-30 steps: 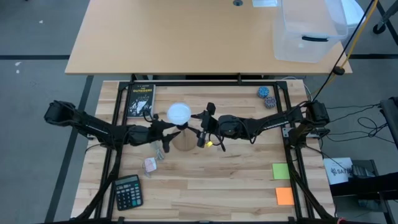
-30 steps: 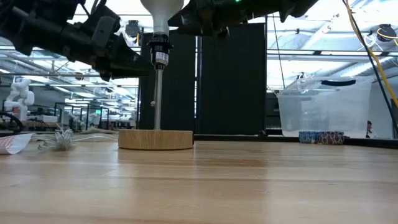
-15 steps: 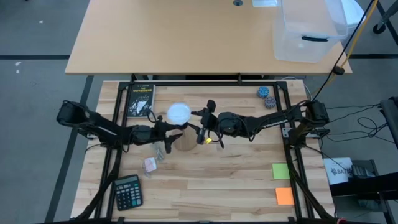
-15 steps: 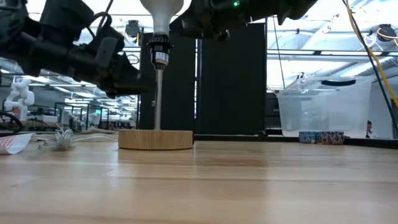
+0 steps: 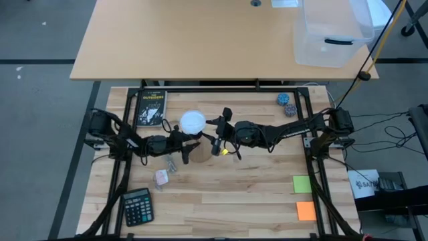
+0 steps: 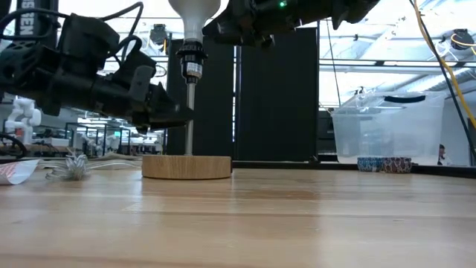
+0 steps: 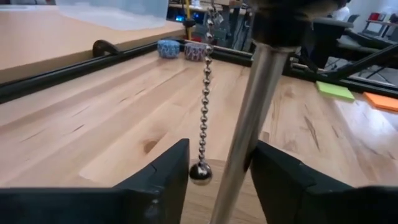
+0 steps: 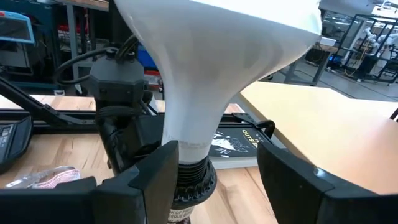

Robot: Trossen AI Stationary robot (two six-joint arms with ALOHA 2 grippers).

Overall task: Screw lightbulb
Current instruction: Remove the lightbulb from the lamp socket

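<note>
The white lightbulb [image 5: 192, 122] sits upright in the black socket [image 6: 191, 58] on top of a metal rod [image 6: 189, 112] that rises from a round wooden base [image 6: 186, 166]. A bead chain [image 7: 204, 106] hangs from the socket. My left gripper [image 6: 177, 115] is open at mid-height of the rod [image 7: 245, 130], which stands between its fingers. My right gripper [image 6: 216, 28] is open, level with the bulb's neck [image 8: 189, 140], one finger on each side of it. My left gripper comes level from the table's left, and the rod runs close by one finger [image 7: 277, 180]; I cannot tell whether it touches. My right gripper comes level from the table's right; one finger [image 8: 155, 177] overlaps the bulb's neck just above the socket, and I cannot tell whether it touches.
A black book [image 5: 151, 107] lies at the far left, and a calculator [image 5: 137, 206] at the near left. A clear wrapper [image 5: 172, 163] and a small packet [image 5: 161, 177] lie left of the base. Two small patterned cylinders [image 5: 286, 104] and sticky notes [image 5: 302, 184] lie on the right.
My left gripper has gone down along the rod, from the socket's height to about the rod's middle, while its arm has drawn in toward the stand. The bulb and stand have stayed where they were.
</note>
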